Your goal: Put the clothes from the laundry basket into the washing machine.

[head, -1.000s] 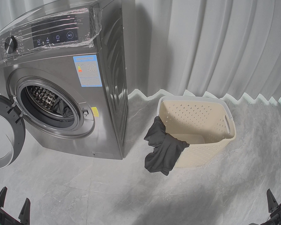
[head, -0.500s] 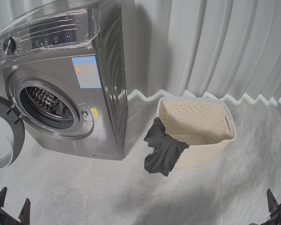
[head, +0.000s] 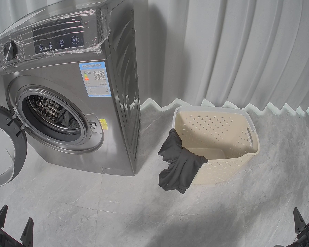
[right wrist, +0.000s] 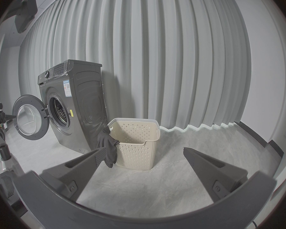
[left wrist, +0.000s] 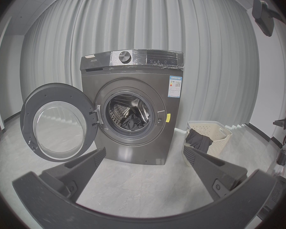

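A dark garment (head: pixel 178 162) hangs over the rim of the laundry basket (head: pixel 226 172), at the corner nearest the washing machine (head: pixel 106 127), and drapes down the outer wall. A second garment (head: pixel 68 119) lies in the drum beside the open door (head: pixel 7 148). The left gripper (head: pixel 16 215) and right gripper (head: pixel 305 206) are spread wide, holding nothing, well apart from the basket.

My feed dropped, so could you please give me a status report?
Left claw, right claw open, empty. Dark garment draped over laundry basket rim. Washing machine door open.
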Robot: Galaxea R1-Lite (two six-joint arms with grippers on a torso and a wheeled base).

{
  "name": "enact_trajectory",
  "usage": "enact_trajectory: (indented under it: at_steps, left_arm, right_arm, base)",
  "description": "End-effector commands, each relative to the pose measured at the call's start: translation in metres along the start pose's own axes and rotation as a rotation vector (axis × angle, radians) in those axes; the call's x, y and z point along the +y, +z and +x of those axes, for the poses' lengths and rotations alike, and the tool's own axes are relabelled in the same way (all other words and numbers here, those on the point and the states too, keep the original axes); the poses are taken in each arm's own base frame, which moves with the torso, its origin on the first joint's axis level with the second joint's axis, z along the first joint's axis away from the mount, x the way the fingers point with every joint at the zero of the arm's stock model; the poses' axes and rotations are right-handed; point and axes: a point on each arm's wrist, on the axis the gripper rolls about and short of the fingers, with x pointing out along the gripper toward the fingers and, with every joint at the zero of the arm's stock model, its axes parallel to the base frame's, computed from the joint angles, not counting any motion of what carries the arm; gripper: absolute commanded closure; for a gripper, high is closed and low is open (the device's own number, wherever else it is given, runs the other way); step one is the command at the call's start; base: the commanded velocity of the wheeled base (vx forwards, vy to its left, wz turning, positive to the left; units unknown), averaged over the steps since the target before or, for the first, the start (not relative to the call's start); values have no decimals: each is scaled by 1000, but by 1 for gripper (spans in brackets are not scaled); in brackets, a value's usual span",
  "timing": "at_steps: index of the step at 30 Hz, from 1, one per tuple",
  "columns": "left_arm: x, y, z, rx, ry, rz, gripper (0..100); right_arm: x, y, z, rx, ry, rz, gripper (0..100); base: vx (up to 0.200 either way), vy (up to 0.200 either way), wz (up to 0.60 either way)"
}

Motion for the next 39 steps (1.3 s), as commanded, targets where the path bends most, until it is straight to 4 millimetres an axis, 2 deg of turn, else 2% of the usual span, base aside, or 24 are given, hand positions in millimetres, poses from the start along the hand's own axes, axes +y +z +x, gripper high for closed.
enact_trajectory:
  at_steps: [1, 7, 10, 31, 39]
  left_arm:
    - [0, -5, 0, 2, 0, 0, 0]
    - [0, -5, 0, 0, 0, 0, 0]
    - [0, -5, 0, 0, 0, -1, 0]
    - [0, -5, 0, 0, -2, -3, 0]
    - [0, -5, 0, 0, 0, -5, 0]
  right_arm:
    - [0, -2, 0, -2, 0, 0, 0]
    - [0, -2, 0, -2, 0, 0, 0]
    - [0, -2, 0, -2, 0, 0, 0]
    - [0, -2, -1, -9, 0, 1, 0]
    - [0, -2, 0, -23, -8, 9, 0]
  base:
    - [0, 0, 0]
    - [0, 0, 0]
    - [200, 0, 0]
    - [0, 0, 0]
    - [0, -200, 0]
